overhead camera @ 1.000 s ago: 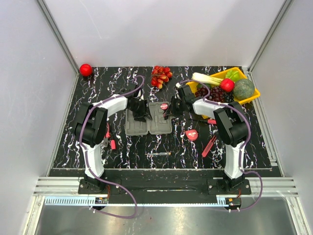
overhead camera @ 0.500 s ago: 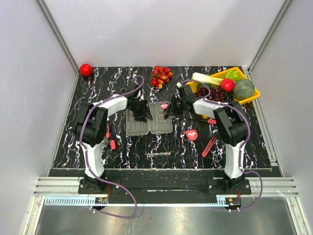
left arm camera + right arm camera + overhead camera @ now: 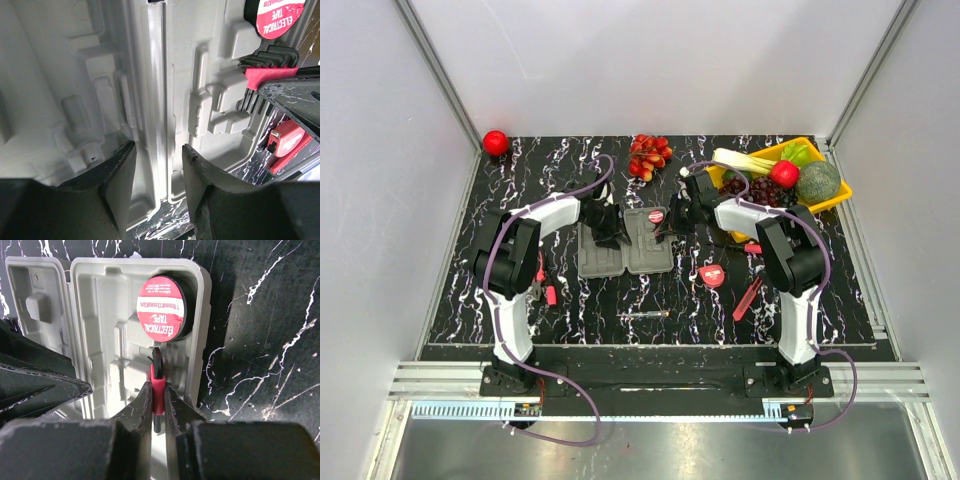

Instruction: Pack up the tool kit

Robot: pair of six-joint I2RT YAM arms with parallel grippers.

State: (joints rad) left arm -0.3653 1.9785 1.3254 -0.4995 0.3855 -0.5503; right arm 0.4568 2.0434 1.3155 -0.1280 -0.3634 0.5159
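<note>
Grey case (image 3: 640, 255), one, lies open mid-table, both halves flat. One tape roll (image 3: 161, 309) sits in its right half. My right gripper (image 3: 158, 395) pinches one red hex-key set (image 3: 158, 382) over that half. My left gripper (image 3: 156, 155), jaws parted, straddles the hinge. Loose beside the case: one tape measure (image 3: 714, 274), one pliers (image 3: 748, 298), one screwdriver (image 3: 643, 315).

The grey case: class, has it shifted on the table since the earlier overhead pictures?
No. The grey case lies where it did before, its near edge still level with the red tape measure to its right.
</note>
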